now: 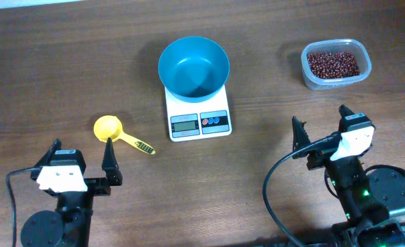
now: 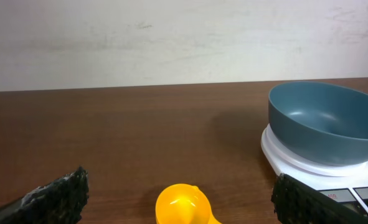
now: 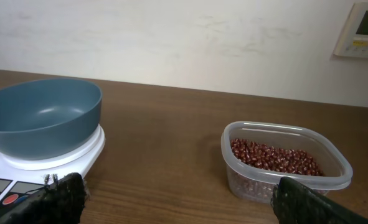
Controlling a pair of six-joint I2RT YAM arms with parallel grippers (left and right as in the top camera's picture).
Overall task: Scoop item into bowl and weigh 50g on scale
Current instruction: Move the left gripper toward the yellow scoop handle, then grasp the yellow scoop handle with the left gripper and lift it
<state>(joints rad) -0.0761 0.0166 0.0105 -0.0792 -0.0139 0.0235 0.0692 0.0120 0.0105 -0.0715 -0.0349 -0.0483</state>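
Observation:
The blue bowl (image 1: 193, 66) sits empty on the white scale (image 1: 199, 118) at the table's middle; both also show in the left wrist view, bowl (image 2: 324, 121) on scale (image 2: 296, 163), and in the right wrist view, bowl (image 3: 42, 115) on scale (image 3: 53, 158). The red-brown beans (image 1: 333, 64) fill a clear tub (image 1: 336, 82) at the back right, and show in the right wrist view (image 3: 274, 158). A yellow scoop (image 1: 113, 130) lies left of the scale. My left gripper (image 1: 82, 156) is open and empty, just in front of the scoop (image 2: 182, 204). My right gripper (image 1: 320, 127) is open and empty, in front of the tub.
The clear tub (image 3: 283, 168) stands well right of the scale. A pale wall with a wall panel (image 3: 363, 28) runs behind the table. Black cables (image 1: 274, 185) loop beside the right arm's base.

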